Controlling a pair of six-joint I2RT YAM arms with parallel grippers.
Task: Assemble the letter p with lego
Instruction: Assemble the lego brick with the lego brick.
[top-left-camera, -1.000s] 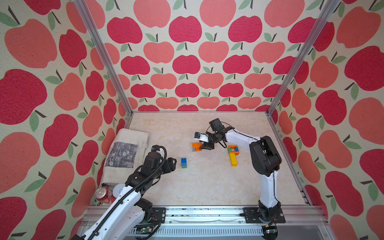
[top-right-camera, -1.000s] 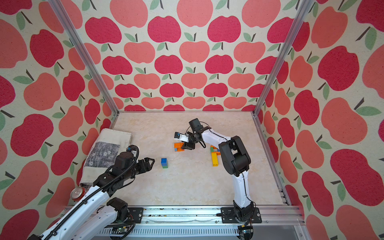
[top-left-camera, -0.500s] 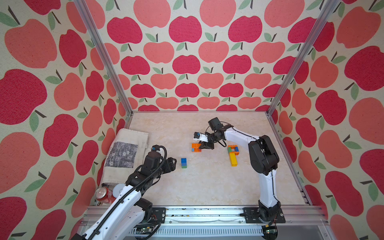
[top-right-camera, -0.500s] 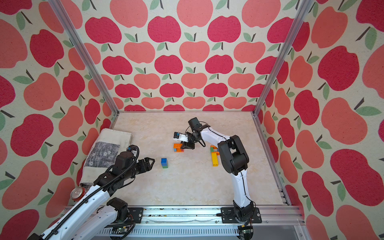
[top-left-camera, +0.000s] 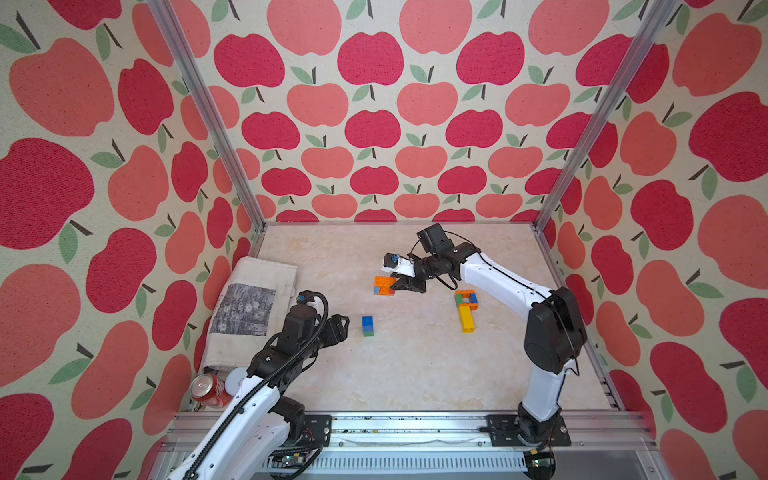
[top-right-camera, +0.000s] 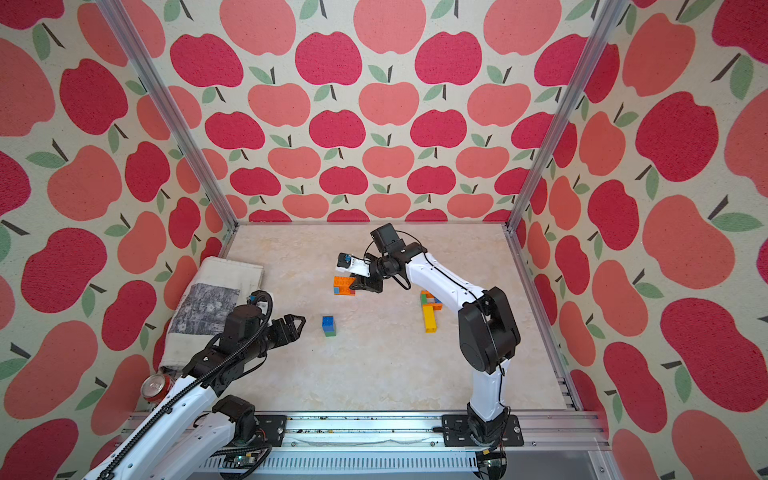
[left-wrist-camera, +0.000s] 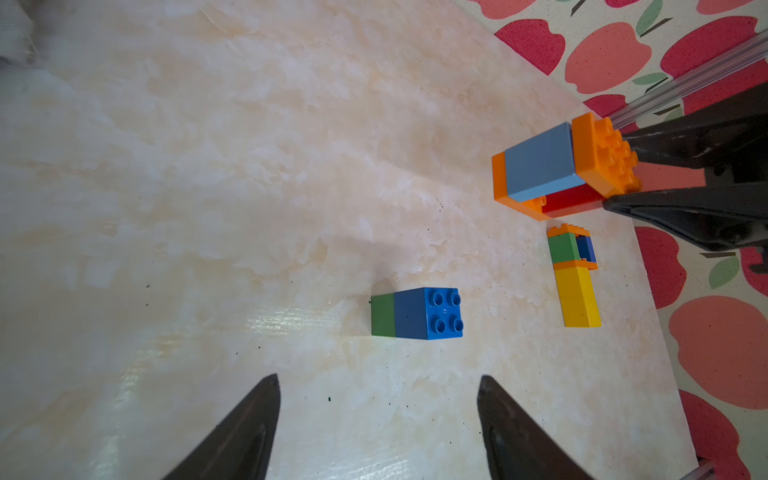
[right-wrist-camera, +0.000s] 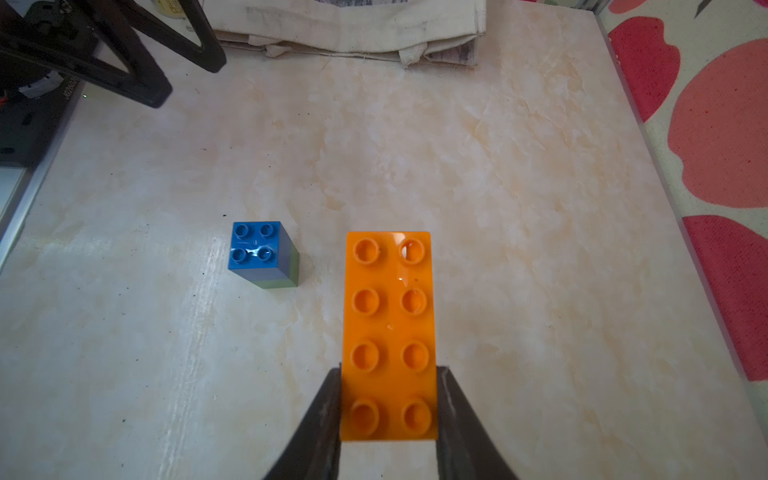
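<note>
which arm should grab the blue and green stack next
Left. Its open gripper points at the blue-green stack with nothing between, while the right gripper is shut on the orange plate.

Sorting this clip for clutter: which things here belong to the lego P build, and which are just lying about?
Job:
orange-topped stack, in the right claw
blue-on-green stack
partly built yellow and orange piece

Lying about:
cloth bag
red can
</note>
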